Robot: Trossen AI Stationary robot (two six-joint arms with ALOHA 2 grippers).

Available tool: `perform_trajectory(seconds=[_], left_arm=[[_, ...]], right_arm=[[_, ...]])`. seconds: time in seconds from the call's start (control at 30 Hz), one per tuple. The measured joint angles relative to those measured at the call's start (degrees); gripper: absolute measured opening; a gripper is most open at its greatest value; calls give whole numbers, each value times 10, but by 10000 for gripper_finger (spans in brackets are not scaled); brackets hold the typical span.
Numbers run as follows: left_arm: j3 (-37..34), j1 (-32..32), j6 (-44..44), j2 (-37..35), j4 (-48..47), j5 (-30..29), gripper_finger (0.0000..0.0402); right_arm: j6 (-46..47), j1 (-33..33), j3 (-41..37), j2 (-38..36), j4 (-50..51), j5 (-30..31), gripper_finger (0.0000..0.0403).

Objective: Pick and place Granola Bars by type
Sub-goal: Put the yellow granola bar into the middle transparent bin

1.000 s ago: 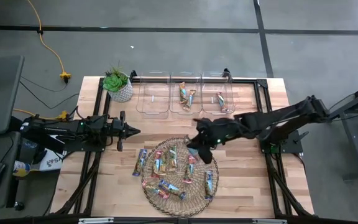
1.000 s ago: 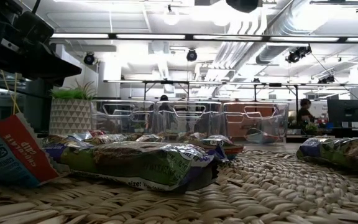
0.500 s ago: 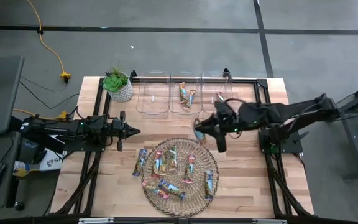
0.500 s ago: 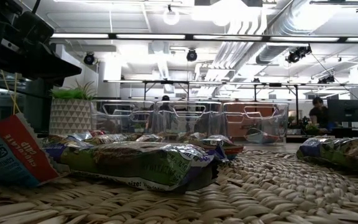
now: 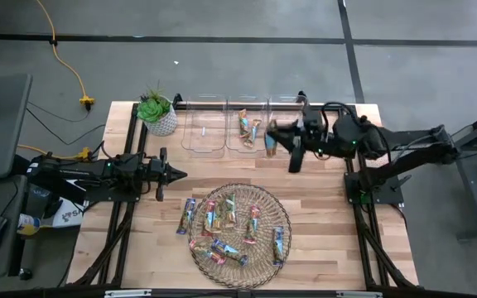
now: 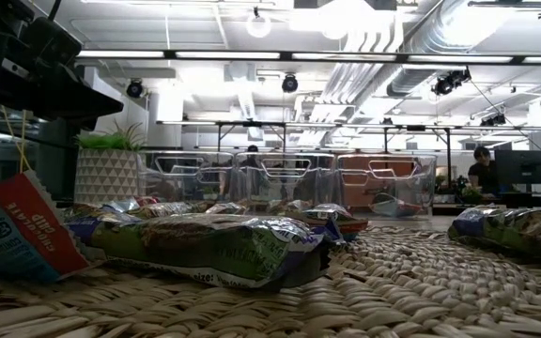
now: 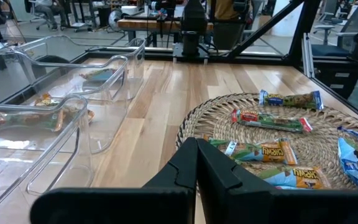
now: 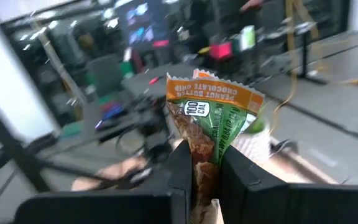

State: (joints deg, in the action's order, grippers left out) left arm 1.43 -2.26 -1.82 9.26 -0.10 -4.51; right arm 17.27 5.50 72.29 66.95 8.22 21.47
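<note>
Green and orange wrapping shows between the fingers of the right pincer (image 8: 205, 177), which pinches one granola bar (image 8: 211, 121) by its lower end so that the bar stands up out of the grip. From above, that pincer (image 5: 277, 132) hangs over the clear plastic bins (image 5: 206, 132) at about one o'clock on the tabletop (image 5: 321, 182), its tip between the middle bin and the right one, with the bar (image 5: 271, 141) seen as a small pale shape at its end. The middle bin holds two bars (image 5: 248, 126); the right bin holds at least one, partly hidden by the arm; the left bin shows nothing in it.

The other Granola Bars (image 5: 222, 217) lie scattered on the round wicker mat (image 5: 259, 266) at six o'clock, about seven of them, and one blue bar (image 5: 189, 215) rests at the mat's nine o'clock edge.

The left pincer (image 5: 179, 174) waits at nine o'clock, pointing toward the centre, its fingers (image 7: 194, 163) pressed together on nothing. A potted plant (image 5: 157, 112) stands at eleven o'clock beside the bins.
</note>
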Motion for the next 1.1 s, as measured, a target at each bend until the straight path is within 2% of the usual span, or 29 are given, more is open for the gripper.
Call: perform_trajectory(seconds=[0.27, 0.57, 0.9, 1.1], left_arm=[[0, 0, 0, 0, 0, 0, 1], [0, 0, 0, 0, 0, 0, 1], [0, 0, 0, 0, 0, 0, 1], [0, 0, 0, 0, 0, 0, 1]], right_arm=[[7, -86, 0, 54, -65, -1, 38], [44, -186, 0, 164, -171, -88, 38], [114, -276, 0, 253, -191, -156, 36], [150, -309, 0, 290, -196, -162, 36]])
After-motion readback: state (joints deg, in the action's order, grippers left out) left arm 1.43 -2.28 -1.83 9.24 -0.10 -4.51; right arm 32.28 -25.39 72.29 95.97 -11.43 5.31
